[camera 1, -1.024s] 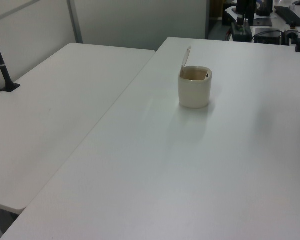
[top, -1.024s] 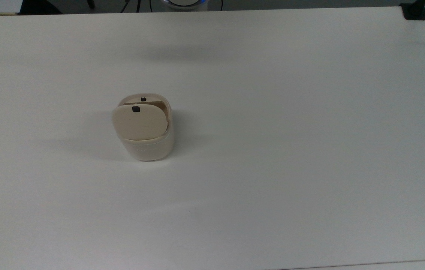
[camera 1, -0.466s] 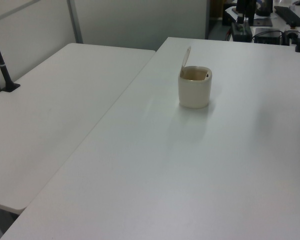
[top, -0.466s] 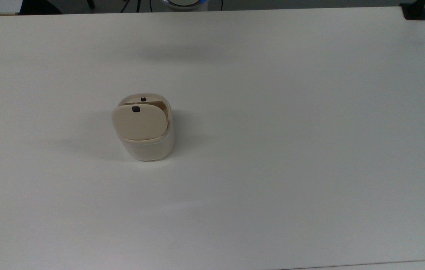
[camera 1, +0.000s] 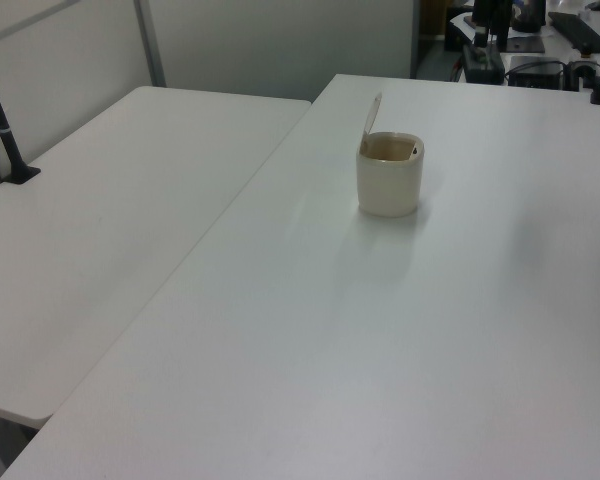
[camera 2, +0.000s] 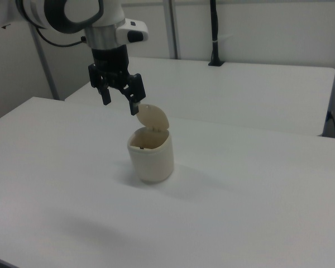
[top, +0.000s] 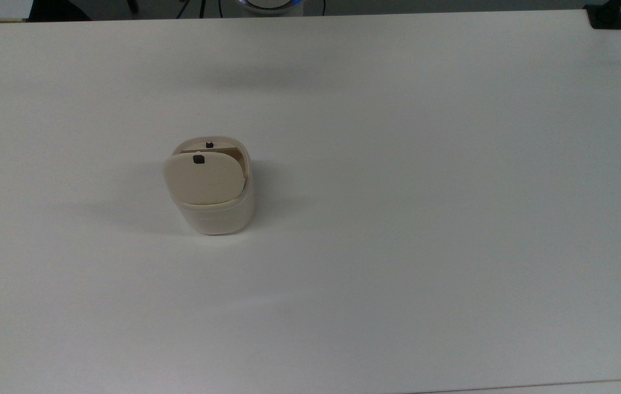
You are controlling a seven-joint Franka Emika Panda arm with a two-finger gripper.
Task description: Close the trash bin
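Right view gives me the jaws [camera 2: 120, 95] spread and empty, hanging above and to the right view's left of the trash bin [camera 2: 151, 155] mid-worktop [camera 2: 257, 184]; its raised lid [camera 2: 152, 118] tilts up toward them, so I'd press it down.

A robotics lab or office workroom: plain white tables [camera 1: 310, 330] pushed edge to edge, pale partition walls [camera 2: 257, 28] behind them, and black poles [camera 2: 214, 33] clamped to the tabletops. A white robot arm [camera 2: 72, 14] reaches over one table, while cables and dark equipment [camera 1: 500, 50] crowd a desk beyond.
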